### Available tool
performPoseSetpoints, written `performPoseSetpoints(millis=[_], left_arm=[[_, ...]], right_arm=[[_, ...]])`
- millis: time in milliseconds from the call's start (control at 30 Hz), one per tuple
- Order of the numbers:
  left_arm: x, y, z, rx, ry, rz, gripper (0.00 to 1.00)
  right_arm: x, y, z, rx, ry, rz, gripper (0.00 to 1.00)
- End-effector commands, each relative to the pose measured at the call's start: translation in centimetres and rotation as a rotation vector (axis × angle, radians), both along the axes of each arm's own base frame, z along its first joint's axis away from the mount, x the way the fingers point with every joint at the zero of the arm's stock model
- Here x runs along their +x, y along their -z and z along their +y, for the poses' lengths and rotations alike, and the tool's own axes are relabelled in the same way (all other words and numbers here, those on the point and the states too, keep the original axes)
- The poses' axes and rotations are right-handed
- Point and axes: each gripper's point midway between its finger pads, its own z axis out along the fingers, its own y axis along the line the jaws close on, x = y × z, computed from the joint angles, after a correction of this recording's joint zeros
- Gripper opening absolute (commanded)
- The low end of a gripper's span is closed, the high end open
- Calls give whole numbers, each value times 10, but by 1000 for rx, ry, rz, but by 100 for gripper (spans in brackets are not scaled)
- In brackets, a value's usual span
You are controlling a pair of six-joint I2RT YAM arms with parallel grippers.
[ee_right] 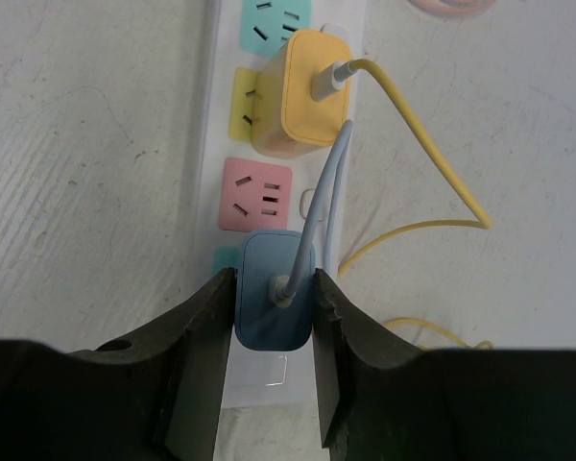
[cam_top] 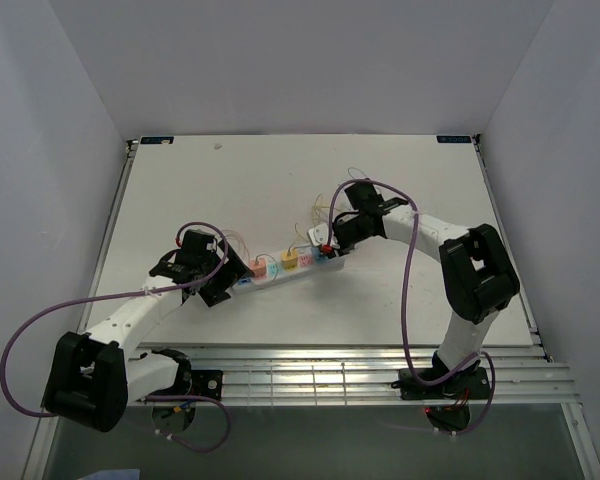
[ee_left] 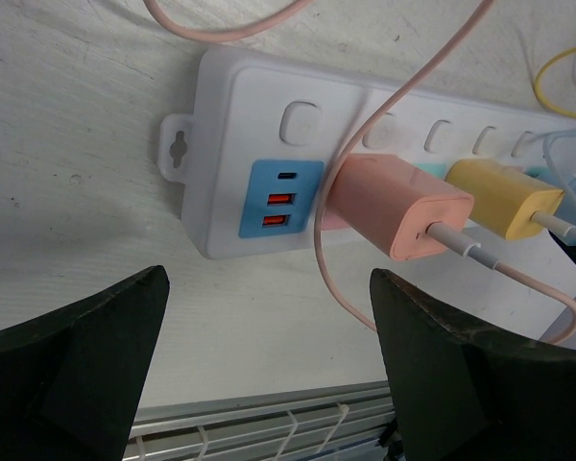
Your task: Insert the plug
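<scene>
The right gripper (ee_right: 275, 288) is closed partway on the blue plug (ee_right: 269, 327), one finger flat against each long side. The plug sits low in the centre of the right wrist view, over a teal socket of the power strip (ee_left: 240, 115). Its long axis runs up and down the frame, along the strip. Its back faces the camera and its cable (ee_right: 331, 182) leaves toward the top. Whether the prongs are seated cannot be told. Above it are an empty pink socket (ee_right: 257, 197) and a yellow plug (ee_right: 302, 91). The left gripper (ee_left: 269, 327) gapes wide and holds nothing, near the strip's USB end.
</scene>
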Motion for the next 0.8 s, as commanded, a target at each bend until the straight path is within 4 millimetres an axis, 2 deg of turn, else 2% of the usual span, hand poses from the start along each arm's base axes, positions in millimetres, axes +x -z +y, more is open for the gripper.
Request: performPoseSetpoints(millis=[0,167,200,367,467,633,767], left_arm=[[6,-11,-4,-19,17,-32,97],[7,-18,-5,-32,13,-47,97],[6,-18,-4,-31,11,-44,97],[9,-24,-5,-35,8,-51,97],[10,-27,-5,-32,4,-57,97],[13,-26,0,-4,-2,-59,97],[14,-27,3,19,3,-58,97]], right_arm=[[-24,71,-41,-247,30,160,8],[-15,71,-52,-224,78,206,8],[-17,75,-59,-227,68,225,8],[-15,85,-63,-243,85,268,8],[-10,97,-73,-309,111,248,8],[-11,94,-64,-348,119,257,8],[-16,122,-73,-489,129,216,8]])
